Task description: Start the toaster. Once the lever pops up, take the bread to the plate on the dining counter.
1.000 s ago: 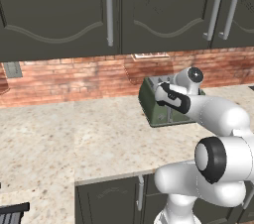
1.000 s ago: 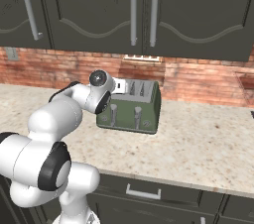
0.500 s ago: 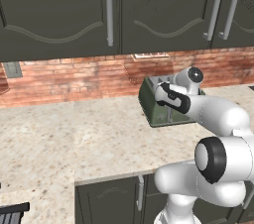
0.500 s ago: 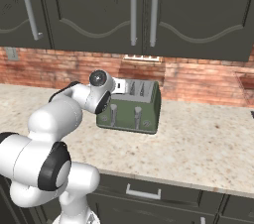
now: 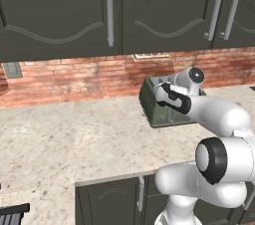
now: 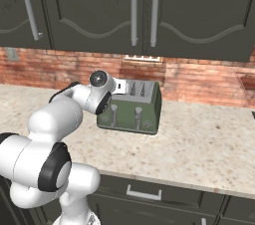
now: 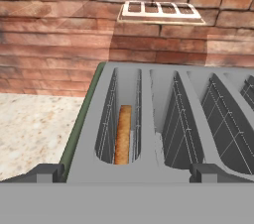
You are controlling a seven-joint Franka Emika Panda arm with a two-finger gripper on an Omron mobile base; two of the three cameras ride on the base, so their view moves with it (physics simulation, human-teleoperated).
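From my seat, working left to right: the speckled beige counter (image 5: 74,134) runs along under the dark upper cabinets (image 5: 64,10), backed by a red brick wall (image 5: 60,77) with a small grey switch plate (image 5: 12,70) far off at the left. Further right, the olive-green toaster (image 6: 142,114) stands on the counter close to the brick, just below a pale outlet plate (image 7: 161,12), with two pale levers (image 6: 113,113) on the side facing the right base camera. My arm reaches forward over it, and the pincer (image 7: 124,172) hangs right above the toaster's silvery slotted top — its two dark fingertips (image 7: 44,172) stand as wide apart as they go, gripping nothing. In the hand view those tips straddle the near ends of the first two slots. The bread (image 7: 122,134) sits edge-up, sunk down inside the leftmost slot, so it lies between the two fingertips but nearer the left-hand one, and below them, apart from both. The slots to its right show bare wire guides — I see no slice in them. In both base views the wrist hides the pincer itself.
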